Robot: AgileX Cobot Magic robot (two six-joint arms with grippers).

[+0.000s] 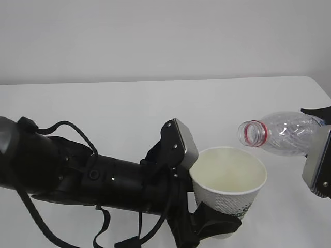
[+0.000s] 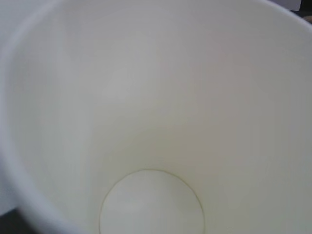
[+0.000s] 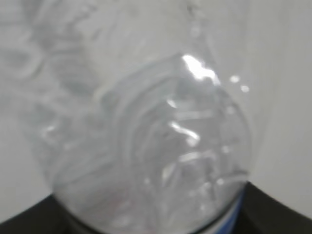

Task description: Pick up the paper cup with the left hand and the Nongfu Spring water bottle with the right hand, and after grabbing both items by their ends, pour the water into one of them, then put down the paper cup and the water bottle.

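Observation:
The white paper cup (image 1: 228,182) is held up off the table, mouth upward, and my left gripper (image 1: 219,226) is shut on its lower end. In the left wrist view the paper cup (image 2: 156,97) fills the frame with its cream inside and round bottom, and only a bit of a dark finger shows at the bottom left corner. The clear Nongfu Spring water bottle (image 1: 283,133) lies nearly level, its open mouth with the red neck ring just above and right of the cup's rim. My right gripper (image 1: 321,155) is shut on the bottle's far end. The bottle (image 3: 146,146) fills the right wrist view, blurred. No stream of water shows.
The white table (image 1: 103,113) runs back to a far edge against a pale wall, with a rounded corner at the right. My left arm (image 1: 77,175) with its looping black cables lies low across the front left.

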